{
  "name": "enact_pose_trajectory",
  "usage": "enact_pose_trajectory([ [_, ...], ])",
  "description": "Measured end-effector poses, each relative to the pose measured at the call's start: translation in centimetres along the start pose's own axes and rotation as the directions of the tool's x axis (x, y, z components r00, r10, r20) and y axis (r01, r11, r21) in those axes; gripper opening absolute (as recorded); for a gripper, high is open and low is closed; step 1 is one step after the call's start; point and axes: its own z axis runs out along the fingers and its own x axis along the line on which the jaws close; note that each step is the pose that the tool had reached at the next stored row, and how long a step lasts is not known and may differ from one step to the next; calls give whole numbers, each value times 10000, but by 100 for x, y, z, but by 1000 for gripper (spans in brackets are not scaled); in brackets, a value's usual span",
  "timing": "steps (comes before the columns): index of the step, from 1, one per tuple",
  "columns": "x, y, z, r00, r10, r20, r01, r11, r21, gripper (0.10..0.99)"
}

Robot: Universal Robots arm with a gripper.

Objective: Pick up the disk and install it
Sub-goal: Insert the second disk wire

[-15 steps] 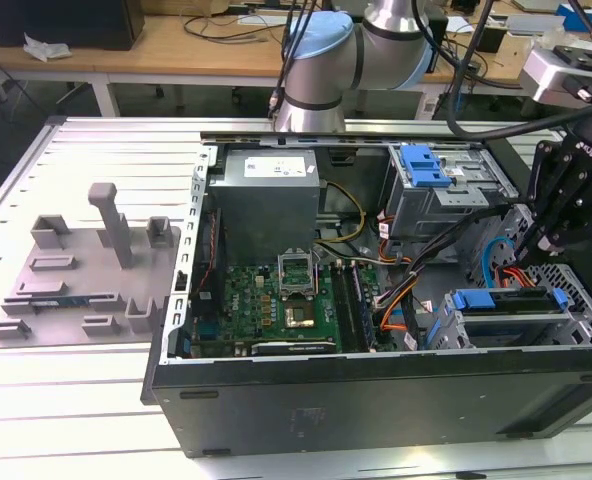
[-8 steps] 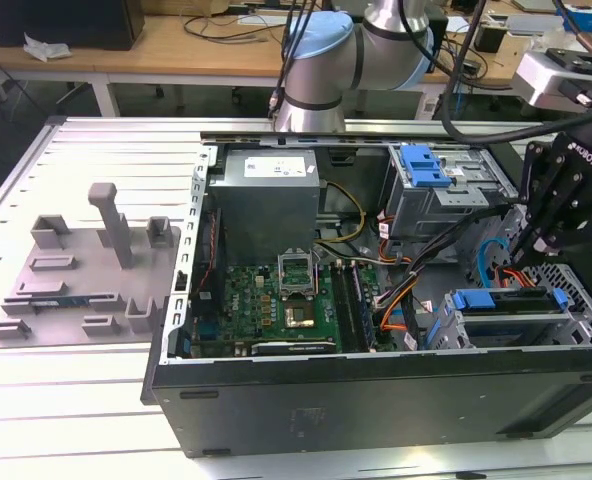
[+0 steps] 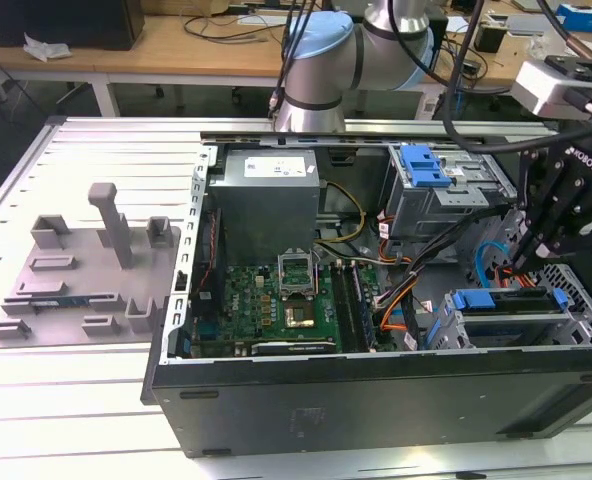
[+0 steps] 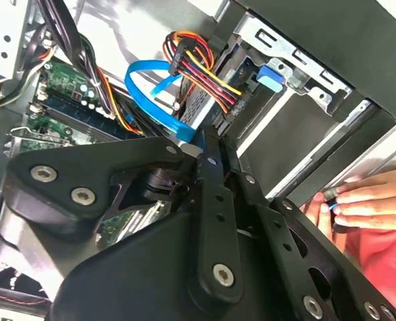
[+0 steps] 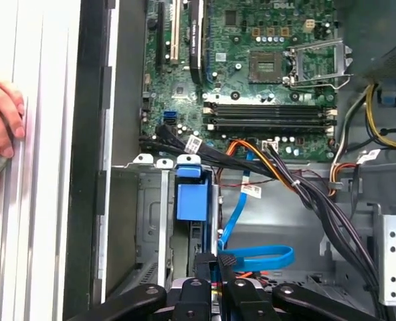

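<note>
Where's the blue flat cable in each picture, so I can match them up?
Exterior view: blue flat cable loops at the exterior view's right.
Second wrist view: cable arcs beside the red-yellow wires.
First wrist view: cable loops near the black wire bundle.
Shared landmark: green motherboard.

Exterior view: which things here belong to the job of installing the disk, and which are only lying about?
Belonging to the job:
- disk, sitting in the drive cage
- pincer, just above the disk

Only lying about:
- grey fixture plate beside the case
- power supply box
- motherboard
- blue latch panel
</note>
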Motion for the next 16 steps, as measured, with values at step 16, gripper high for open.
enact_pose_trajectory([
  [16,153,168,61,9978,-153,637,87,9946,1030,161],
])
